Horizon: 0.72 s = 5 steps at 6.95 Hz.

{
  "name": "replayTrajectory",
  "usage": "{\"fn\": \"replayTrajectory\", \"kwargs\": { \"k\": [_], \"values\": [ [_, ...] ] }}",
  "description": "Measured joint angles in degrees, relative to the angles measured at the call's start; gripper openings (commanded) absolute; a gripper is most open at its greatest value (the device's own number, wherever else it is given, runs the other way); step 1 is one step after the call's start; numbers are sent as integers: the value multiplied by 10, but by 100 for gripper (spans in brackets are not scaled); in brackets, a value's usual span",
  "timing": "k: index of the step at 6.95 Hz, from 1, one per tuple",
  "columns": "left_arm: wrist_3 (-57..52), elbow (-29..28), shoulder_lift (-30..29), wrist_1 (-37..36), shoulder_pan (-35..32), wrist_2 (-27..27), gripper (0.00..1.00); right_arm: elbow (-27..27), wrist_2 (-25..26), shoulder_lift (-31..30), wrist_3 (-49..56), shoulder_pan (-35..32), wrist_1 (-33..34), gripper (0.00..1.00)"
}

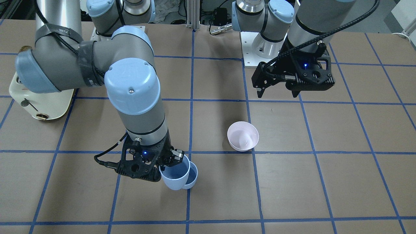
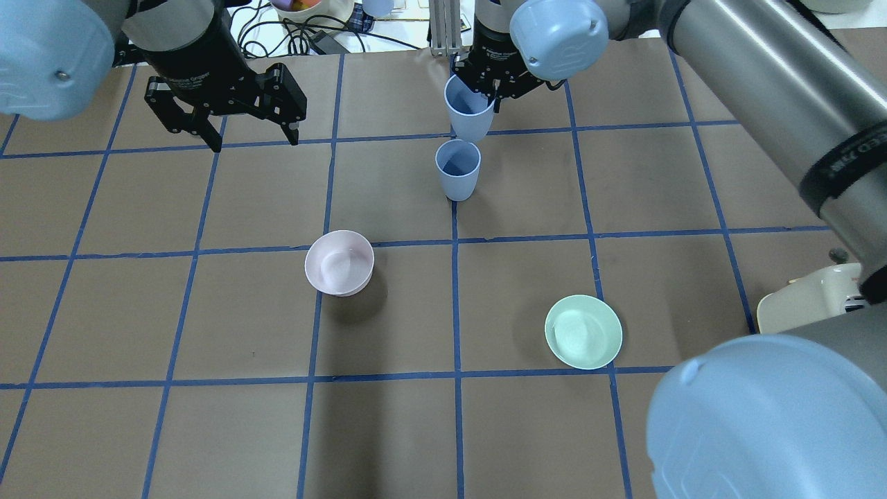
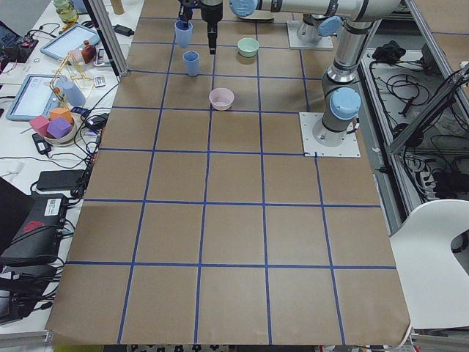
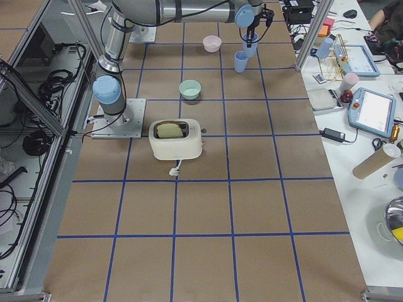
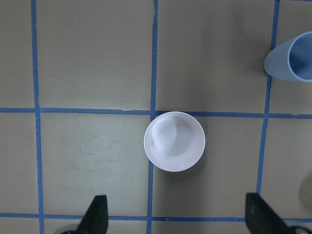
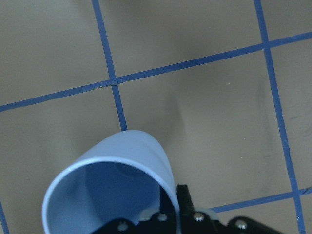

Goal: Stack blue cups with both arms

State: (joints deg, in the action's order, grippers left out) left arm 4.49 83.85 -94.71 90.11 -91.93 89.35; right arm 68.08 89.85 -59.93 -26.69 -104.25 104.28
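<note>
My right gripper (image 2: 486,91) is shut on the rim of one blue cup (image 2: 470,109) and holds it in the air, opening up. It hangs just beyond and above the second blue cup (image 2: 457,170), which stands upright on the table. From the front, the held cup (image 1: 175,178) overlaps the standing cup (image 1: 194,177) beside my right gripper (image 1: 169,160). The right wrist view shows the held cup (image 6: 112,190) close up. My left gripper (image 2: 255,142) is open and empty, hovering above the table to the left of the cups.
A pale pink bowl (image 2: 339,263) sits in the middle of the table, right under my left wrist camera (image 5: 174,141). A mint-green bowl (image 2: 583,331) sits nearer on the right. A cream toaster (image 4: 176,138) stands near the right arm's base.
</note>
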Motion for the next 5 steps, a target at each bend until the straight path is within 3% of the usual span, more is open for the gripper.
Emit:
{"fn": "replayTrajectory", "kwargs": {
  "k": [5],
  "values": [
    [-2,0,1,3,1,-1,100,-6,6,24,-7,-10,-2,0]
  ]
}}
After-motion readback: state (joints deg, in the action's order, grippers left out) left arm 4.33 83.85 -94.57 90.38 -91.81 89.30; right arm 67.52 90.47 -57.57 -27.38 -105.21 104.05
